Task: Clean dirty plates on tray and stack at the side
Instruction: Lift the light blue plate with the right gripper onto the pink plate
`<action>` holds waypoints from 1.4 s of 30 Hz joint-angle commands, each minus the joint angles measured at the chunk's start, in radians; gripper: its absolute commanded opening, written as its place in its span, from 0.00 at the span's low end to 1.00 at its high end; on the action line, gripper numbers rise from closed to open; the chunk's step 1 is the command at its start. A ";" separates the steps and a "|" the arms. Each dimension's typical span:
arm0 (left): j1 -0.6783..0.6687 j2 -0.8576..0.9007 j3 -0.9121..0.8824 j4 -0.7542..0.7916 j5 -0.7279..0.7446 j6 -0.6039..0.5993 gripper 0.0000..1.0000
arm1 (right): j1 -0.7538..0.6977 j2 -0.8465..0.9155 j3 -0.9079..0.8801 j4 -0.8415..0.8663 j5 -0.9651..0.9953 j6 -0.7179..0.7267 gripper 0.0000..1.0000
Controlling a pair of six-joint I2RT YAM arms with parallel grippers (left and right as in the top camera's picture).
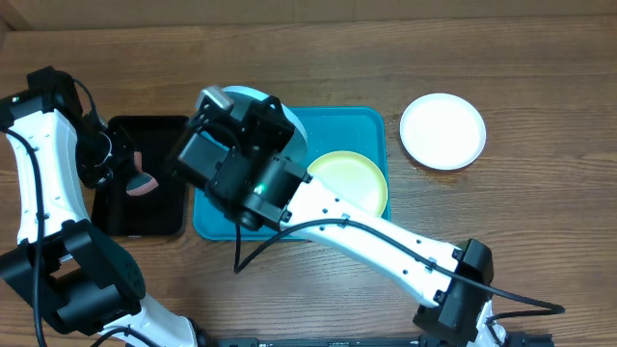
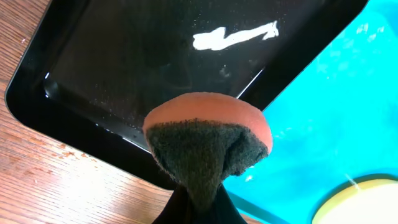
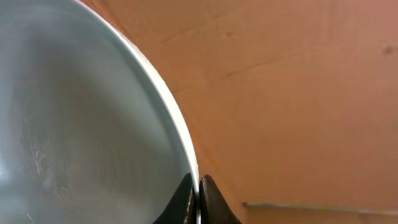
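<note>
Right wrist only: rim of light blue plate [image 3: 74, 112] is pinched by right gripper [image 3: 199, 198], almost closed.
Left gripper [image 2: 196, 208]: sponge [image 2: 208, 137] is squeezed.

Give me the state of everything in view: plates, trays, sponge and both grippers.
White plate: flat on table, right of turquoise tray.
Yellow plate: lying in turquoise tray.
Light blue plate: gripped at its rim.
Sponge: pinched, over black tray.
Left gripper: shut on sponge.
Right gripper: shut on light blue plate.
</note>
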 commanded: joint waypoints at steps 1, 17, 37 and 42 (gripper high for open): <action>0.000 -0.001 0.004 -0.002 0.021 0.023 0.04 | 0.008 -0.008 0.017 0.011 0.083 -0.082 0.04; 0.000 -0.001 0.004 -0.006 0.021 0.023 0.04 | -0.335 -0.008 0.015 -0.165 -0.554 0.399 0.04; -0.001 -0.001 0.004 0.006 0.021 0.023 0.04 | -1.238 0.024 -0.204 -0.271 -1.191 0.488 0.04; -0.001 -0.001 0.004 0.006 0.021 0.023 0.04 | -1.298 0.026 -0.293 -0.186 -1.208 0.499 0.04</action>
